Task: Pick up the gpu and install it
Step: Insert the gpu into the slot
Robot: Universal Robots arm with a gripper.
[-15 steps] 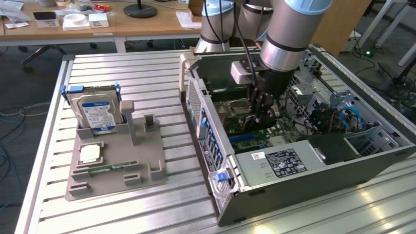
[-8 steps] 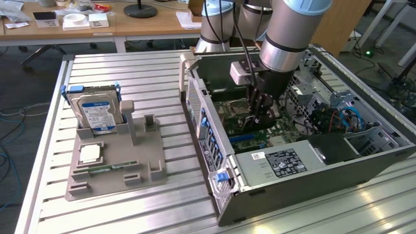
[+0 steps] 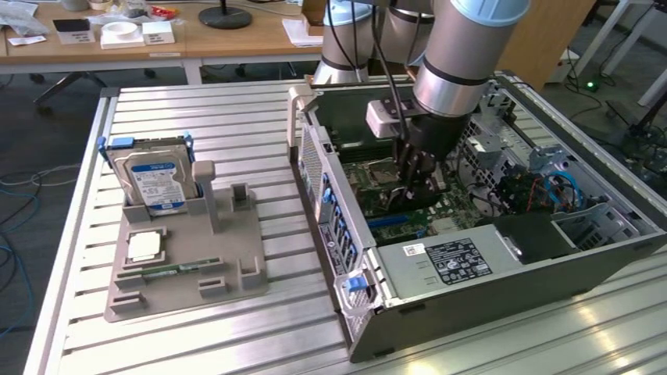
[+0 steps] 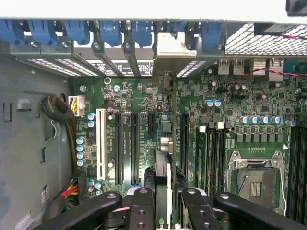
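Black fingers (image 4: 141,208) of the gripper (image 4: 167,206) pinch the gpu (image 4: 163,172) edge-on.
Held upright, the card hangs over the long black slots of the motherboard (image 4: 129,100) inside the open computer case (image 3: 490,273), its silver bracket (image 4: 170,45) at the rear wall among blue clips (image 4: 110,31). Whether it is seated in a slot I cannot tell. On the exterior view's left, a hard drive (image 3: 155,183) stands in a grey holder (image 3: 240,273).
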